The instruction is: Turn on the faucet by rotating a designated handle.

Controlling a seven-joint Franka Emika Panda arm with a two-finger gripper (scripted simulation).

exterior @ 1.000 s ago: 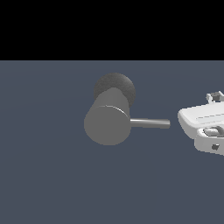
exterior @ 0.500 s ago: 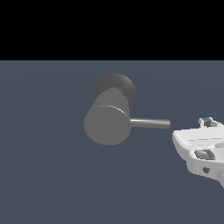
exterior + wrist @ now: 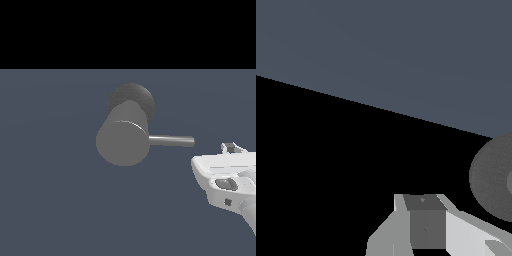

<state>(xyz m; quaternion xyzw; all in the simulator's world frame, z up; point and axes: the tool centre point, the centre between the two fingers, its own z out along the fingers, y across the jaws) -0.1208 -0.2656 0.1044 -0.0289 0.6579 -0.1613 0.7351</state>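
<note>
The faucet [image 3: 122, 142] is a thick grey cylinder with its flat round end facing the exterior view and a darker round base [image 3: 131, 99] behind it. The handle [image 3: 171, 141], a thin grey rod, sticks out level toward the exterior view's right. My white gripper [image 3: 232, 147] is below and to the right of the rod's tip, apart from it. In the wrist view its fingers [image 3: 423, 201] stand together with nothing between them, and the dark round base [image 3: 493, 177] shows at the frame edge.
A plain dark blue-grey floor [image 3: 55, 200] spreads around the faucet. Black background lies beyond its far edge. No other objects show.
My gripper has moved down and slightly left in the exterior view, from level with the handle to below its tip. The faucet and handle have not moved.
</note>
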